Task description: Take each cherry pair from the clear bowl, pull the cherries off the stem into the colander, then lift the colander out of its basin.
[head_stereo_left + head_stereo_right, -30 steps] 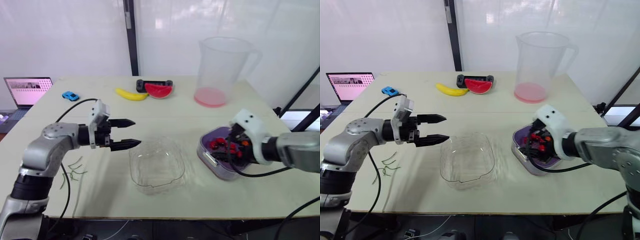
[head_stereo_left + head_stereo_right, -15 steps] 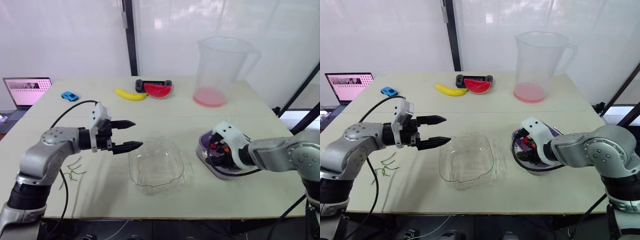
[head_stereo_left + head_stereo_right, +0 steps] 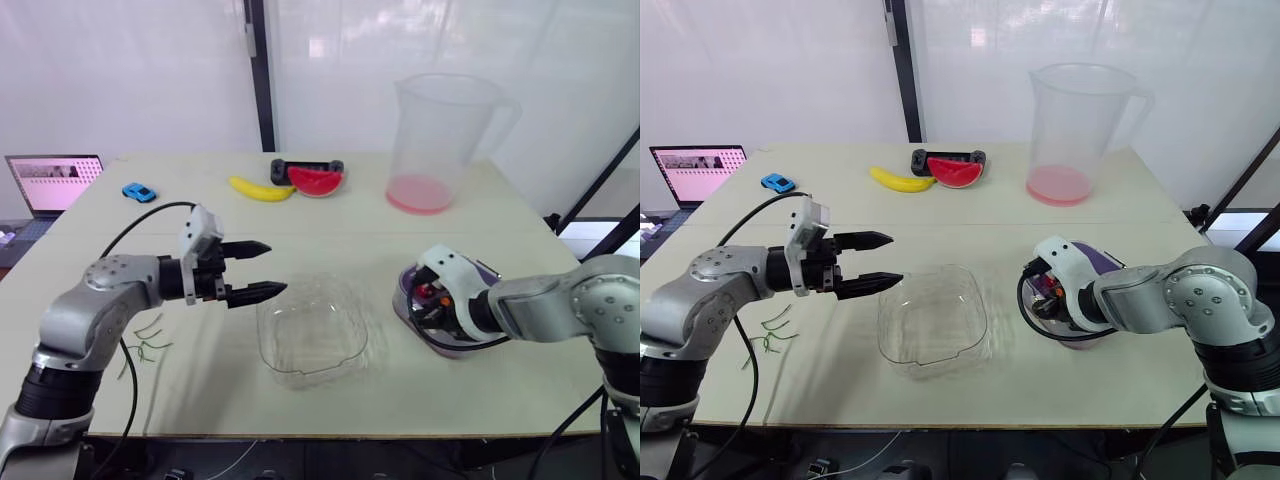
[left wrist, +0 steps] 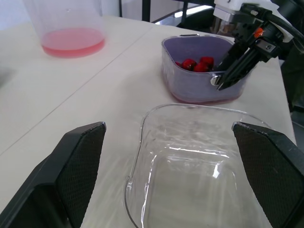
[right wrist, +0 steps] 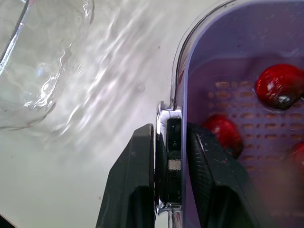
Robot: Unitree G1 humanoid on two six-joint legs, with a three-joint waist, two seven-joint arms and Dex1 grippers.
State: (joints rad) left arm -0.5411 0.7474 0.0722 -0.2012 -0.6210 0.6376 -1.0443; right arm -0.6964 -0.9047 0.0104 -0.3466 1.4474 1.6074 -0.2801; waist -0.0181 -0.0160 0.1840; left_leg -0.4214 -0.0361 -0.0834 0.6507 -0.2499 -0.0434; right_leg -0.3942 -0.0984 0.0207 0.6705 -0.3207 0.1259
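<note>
Two fingers (image 5: 129, 185) astride colander rim (image 5: 170, 118) (right).

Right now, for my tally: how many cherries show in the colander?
3 in the colander: one cherry beside the fingers of the right gripper, two farther in. More may be hidden.

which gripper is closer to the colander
Right. The right gripper is shut on the colander at its rim; the left gripper hangs open across the clear bowl from it.
</note>
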